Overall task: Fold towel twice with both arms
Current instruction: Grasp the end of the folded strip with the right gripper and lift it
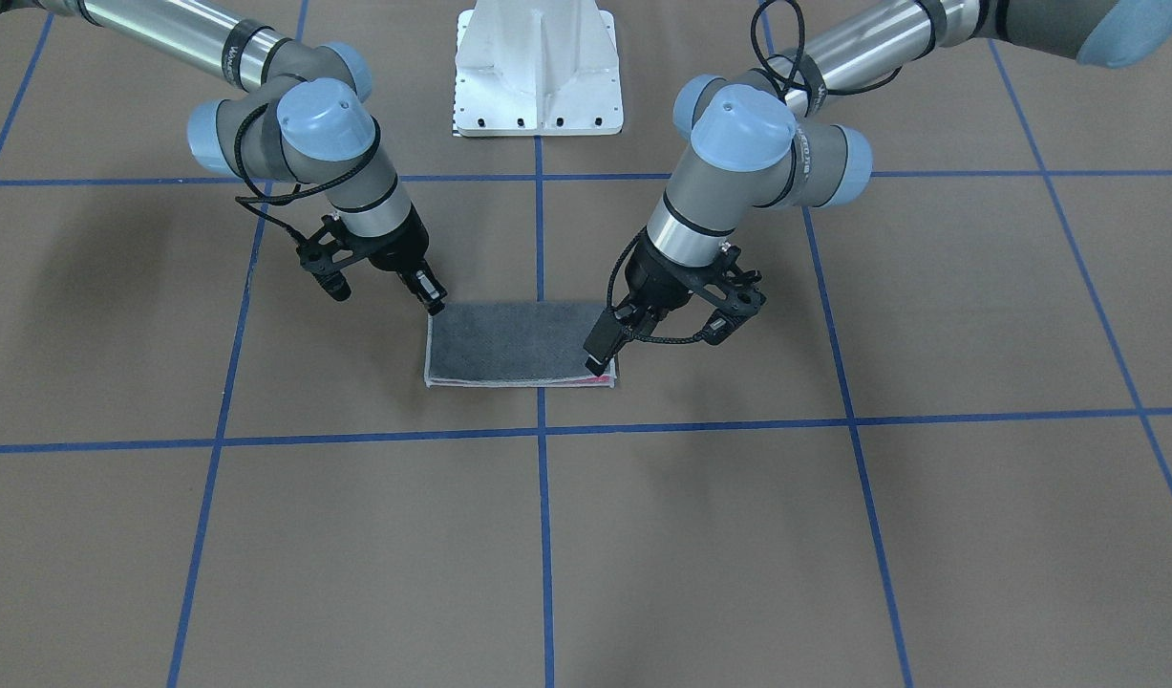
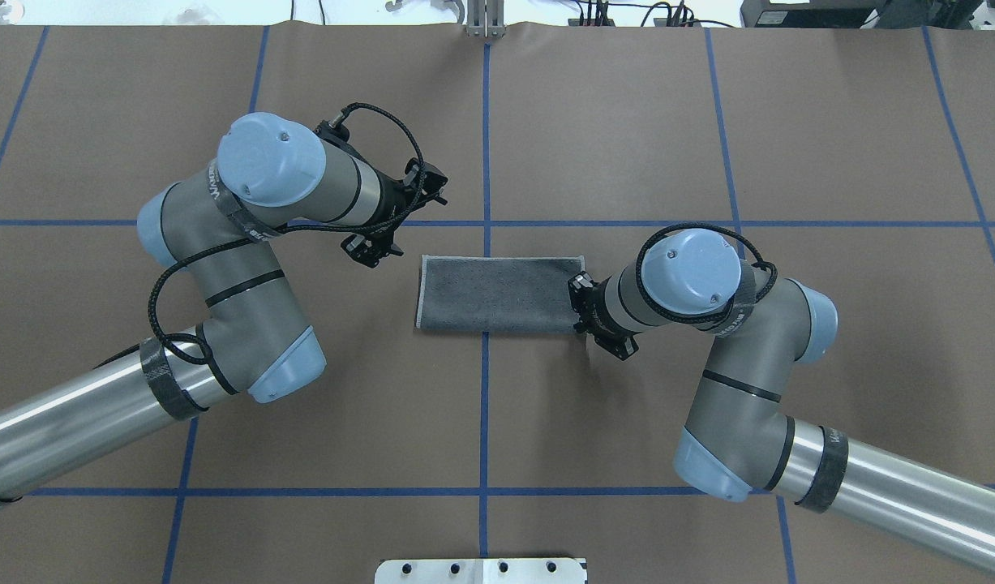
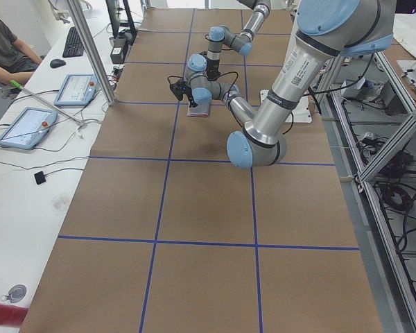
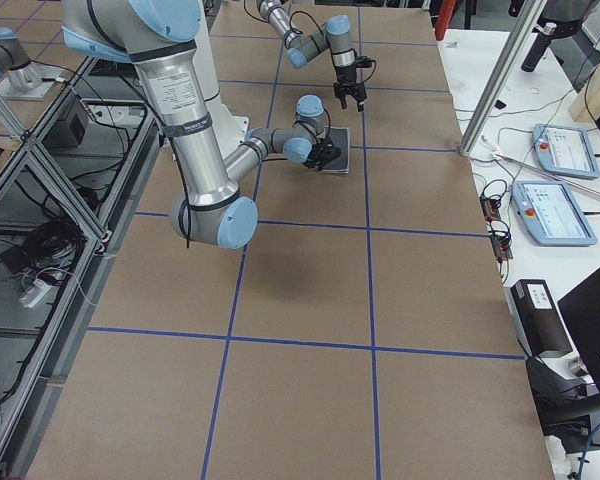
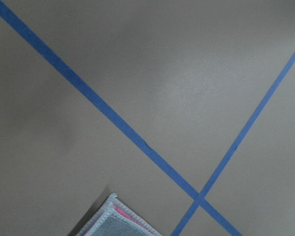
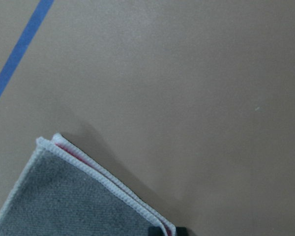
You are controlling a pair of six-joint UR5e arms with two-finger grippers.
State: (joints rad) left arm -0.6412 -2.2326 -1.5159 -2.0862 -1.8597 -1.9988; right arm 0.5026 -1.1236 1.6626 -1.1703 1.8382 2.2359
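Front-facing: brown paper-covered tabletop (image 1: 834, 535) with a grid of blue tape lines (image 1: 543, 535); white pedestal base (image 1: 538, 67) at the far edge. Count: one small terry towel (image 1: 519, 344), folded into a rectangle, dark grey face up, flat across the centre line. Two silver-grey tubular arms: right arm (image 1: 356, 191), left arm (image 1: 719, 191). Right gripper (image 1: 436, 306) is at one towel corner, left gripper (image 1: 600, 361) over the opposite corner.

Overhead: one gripper is at each short end of the towel.

Exterior left: white bench (image 3: 28, 180), two touch panels (image 3: 75, 89), one seated person (image 3: 3, 41).

Left wrist: a towel corner shows pink between the pale stitched edges.

Right wrist: dark fingers (image 6: 160, 231) touch the towel's edge. The left pair is wide apart, the right pair nearly together; whether it is moving, cannot tell.
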